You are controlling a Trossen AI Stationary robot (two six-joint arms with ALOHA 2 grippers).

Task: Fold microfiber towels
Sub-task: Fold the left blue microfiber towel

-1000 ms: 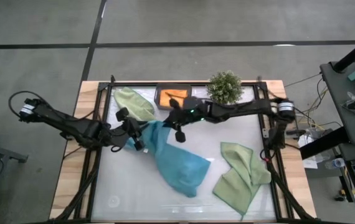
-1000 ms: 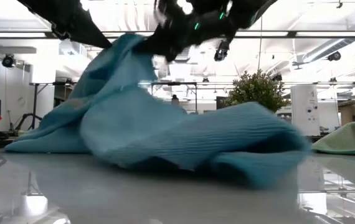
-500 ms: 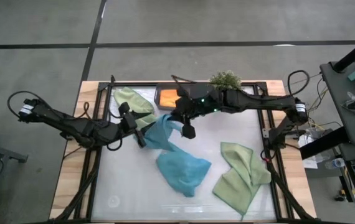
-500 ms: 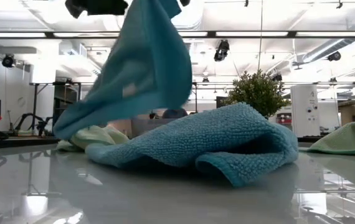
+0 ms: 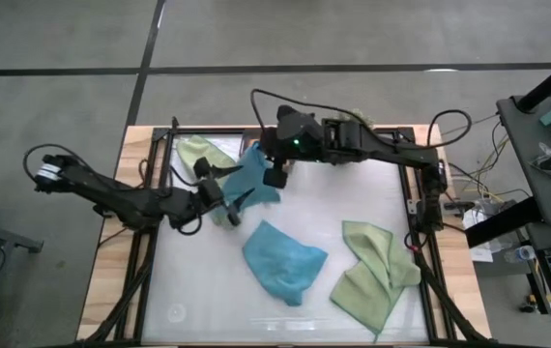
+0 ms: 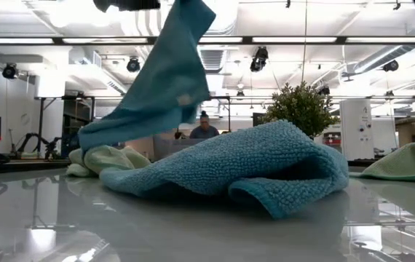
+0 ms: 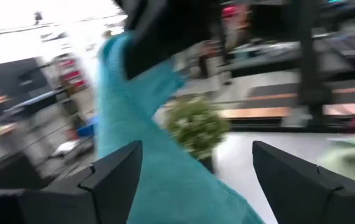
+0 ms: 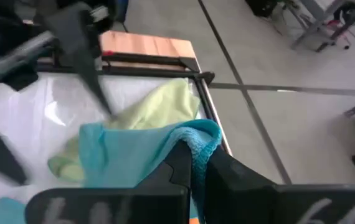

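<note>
My right gripper [image 5: 274, 172] is clamped on a corner of a teal-blue towel [image 5: 252, 180], holding it up off the desk [image 5: 353, 203] at about 11 o'clock; the cloth hangs down toward my left gripper [image 5: 229, 196], whose fingers stand apart just beside it, gripping nothing. A second teal-blue towel [image 5: 283, 259] lies crumpled near the desk's centre. One sage green towel [image 5: 201, 153] sits at 10 o'clock, another [image 5: 372, 273] at 4 o'clock. The potted plant [image 6: 301, 106] stands at 1 o'clock.
</note>
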